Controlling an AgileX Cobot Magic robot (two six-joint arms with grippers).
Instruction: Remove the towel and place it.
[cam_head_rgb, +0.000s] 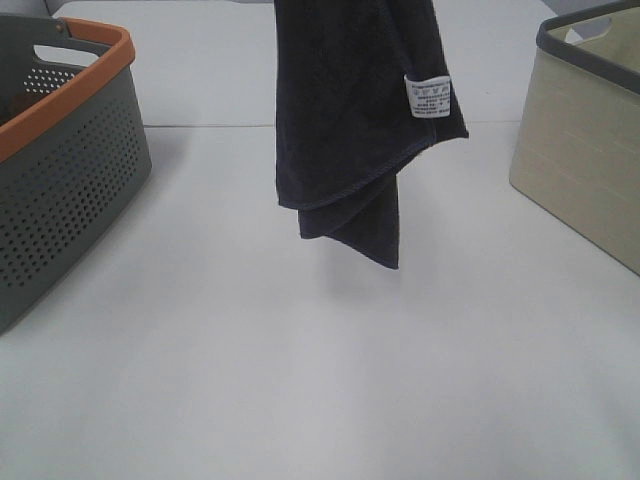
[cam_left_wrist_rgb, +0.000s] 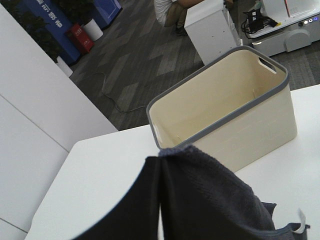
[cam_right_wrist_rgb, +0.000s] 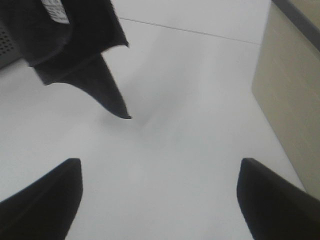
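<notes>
Exterior high: towel (cam_head_rgb: 350, 110) hangs above the table, long axis vertical, between grey basket (cam_head_rgb: 60, 170) and beige bin (cam_head_rgb: 590, 150).
Left wrist: left gripper (cam_left_wrist_rgb: 160, 172) is buried in the cloth and evidently clamped on it, with the bin ahead.
Right wrist: right gripper (cam_right_wrist_rgb: 160, 200) is spread wide and empty.

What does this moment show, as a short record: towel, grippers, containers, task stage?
towel: the towel is dark and hangs folded in mid-air, clear of the table; its white label faces the high camera
left gripper: the left gripper appears to pinch the towel's top edge, largely covered by cloth
right gripper: the right gripper is open and empty over bare table
containers: gray basket with orange rim on the left, beige bin on the right; the towel is in neither
task stage: lifted, not yet placed
</notes>
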